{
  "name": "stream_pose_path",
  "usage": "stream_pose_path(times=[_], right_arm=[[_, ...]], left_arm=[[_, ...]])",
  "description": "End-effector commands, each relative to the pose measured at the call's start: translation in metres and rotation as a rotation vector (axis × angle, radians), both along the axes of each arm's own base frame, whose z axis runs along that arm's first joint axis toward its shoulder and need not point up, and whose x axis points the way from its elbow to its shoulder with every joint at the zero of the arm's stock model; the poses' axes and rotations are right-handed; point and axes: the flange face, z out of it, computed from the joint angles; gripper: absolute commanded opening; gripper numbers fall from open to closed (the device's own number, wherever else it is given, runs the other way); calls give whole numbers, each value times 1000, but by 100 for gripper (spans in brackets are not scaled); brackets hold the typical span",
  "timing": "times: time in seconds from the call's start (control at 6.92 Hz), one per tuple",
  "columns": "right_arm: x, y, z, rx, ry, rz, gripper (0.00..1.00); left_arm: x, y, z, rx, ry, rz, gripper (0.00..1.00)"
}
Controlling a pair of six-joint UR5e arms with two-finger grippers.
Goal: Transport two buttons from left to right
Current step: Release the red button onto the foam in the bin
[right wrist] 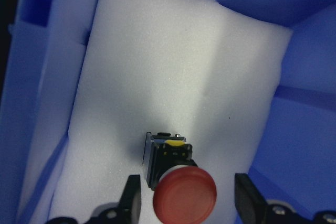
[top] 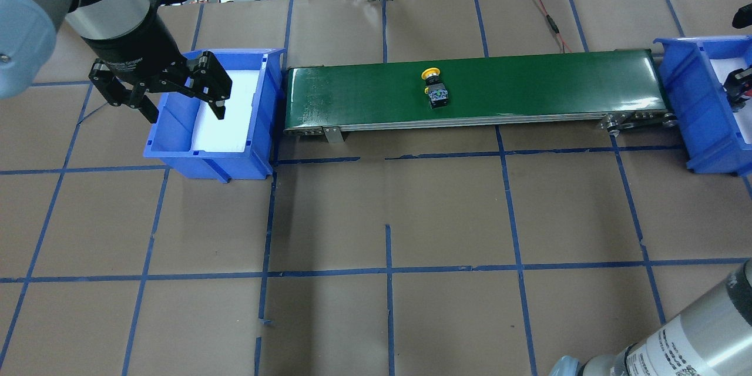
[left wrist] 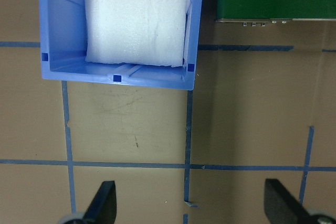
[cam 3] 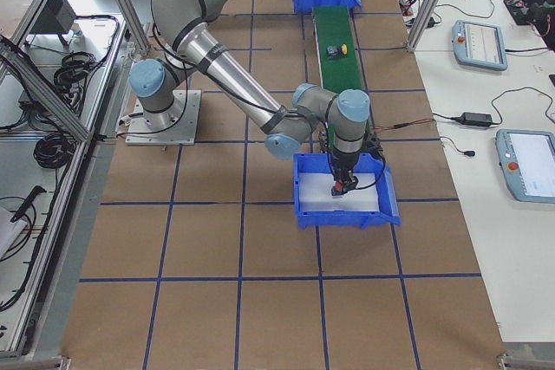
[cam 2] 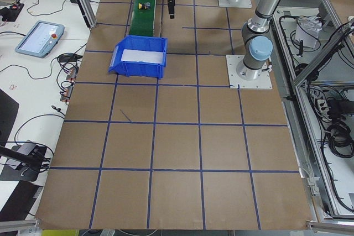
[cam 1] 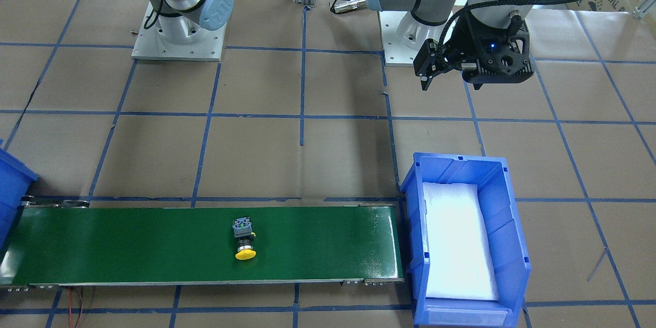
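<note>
Red-capped button (right wrist: 184,199) lies on foam (right wrist: 173,61), untouched between the open right claw's (right wrist: 186,204) fingers (right wrist: 131,200), which should rise straight up past its cap; left claw (left wrist: 191,203) hangs wide, empty.

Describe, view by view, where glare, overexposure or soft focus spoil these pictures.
Front-facing view: the white foam in the blue bin is blown out. Right wrist view: the red button cap, near the lens, is soft; a bright band crosses the foam pad. Overhead view: pale sheen on the green belt. Left wrist view: the left gripper is soft-edged.
</note>
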Motion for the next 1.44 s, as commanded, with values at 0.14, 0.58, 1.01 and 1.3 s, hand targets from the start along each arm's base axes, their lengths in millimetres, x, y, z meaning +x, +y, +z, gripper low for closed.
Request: stream_pose_path(times=[0.14,0.58,1.01,1.3], right_arm=[[0,-1,30,-35,17,18,100],[29,30,116,-42,-5,20,100],[101,11,153,-135,-33,98,100],[150,26,196,-160,-31,140,100]], left_arm=[[0,0,0,0,0,-1,100],[0,0,0,0,0,-1,100],[0,0,0,2,0,-1,100],[0,0,0,0,0,-4,100]])
